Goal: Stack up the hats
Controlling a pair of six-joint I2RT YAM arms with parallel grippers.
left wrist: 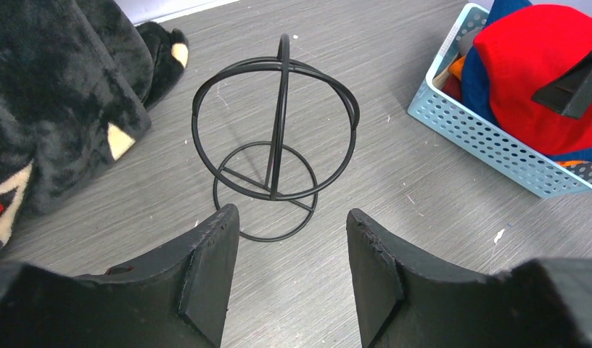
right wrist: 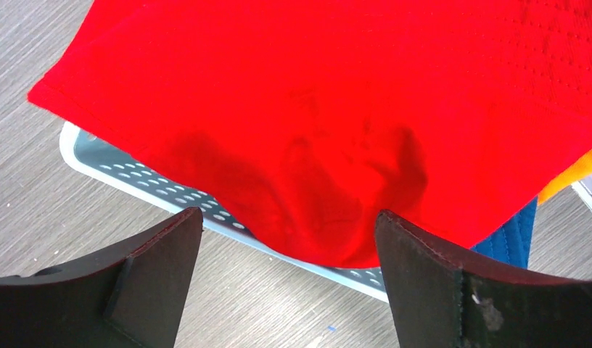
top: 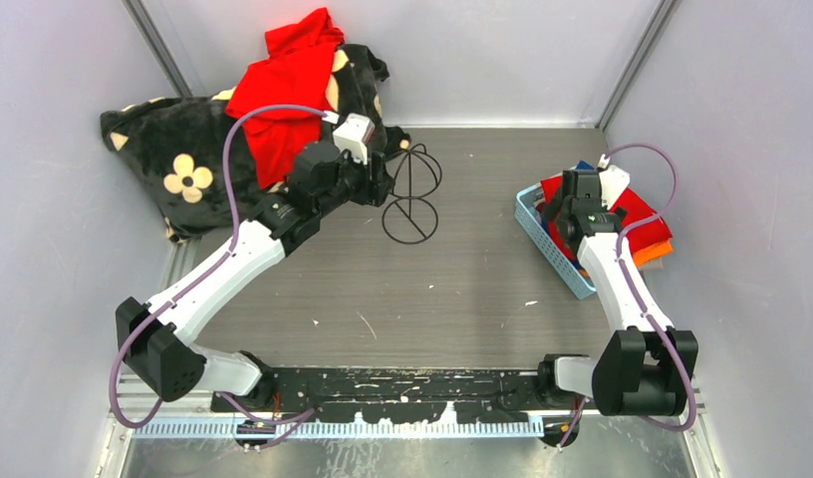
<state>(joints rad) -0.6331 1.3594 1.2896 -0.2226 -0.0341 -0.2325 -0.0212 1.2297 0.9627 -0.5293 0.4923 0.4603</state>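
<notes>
The hats sit piled in a pale blue perforated basket (top: 542, 235) at the right side of the grey desk (top: 462, 289), close to the right wall. A red hat (right wrist: 336, 109) lies uppermost, its fabric spreading over the basket's rim and drooping past the right side. A blue hat (right wrist: 512, 236) peeks out beneath it, and an orange hat (right wrist: 577, 177) shows lower down at the far right edge of the pile. Any other hats in the basket are covered and cannot be made out. The right pincer (right wrist: 289, 217) hangs directly over the red hat with its two fingers spread wide, one to either side of a fold. It grips nothing, and whether the fingers touch the cloth cannot be told. The left pincer (left wrist: 293, 217) is well apart from the basket, over the left-centre of the desk. Its jaws are parted and have hold of nothing. Just beyond its fingertips stands a black wire stand (left wrist: 278, 127), upright on a round base, with crossed hoops at the top and nothing on it. Behind the left arm, in the back left corner, a black blanket with cream flowers (top: 173, 139) is heaped, and a bright red garment (top: 293, 80) lies across the top of it.
</notes>
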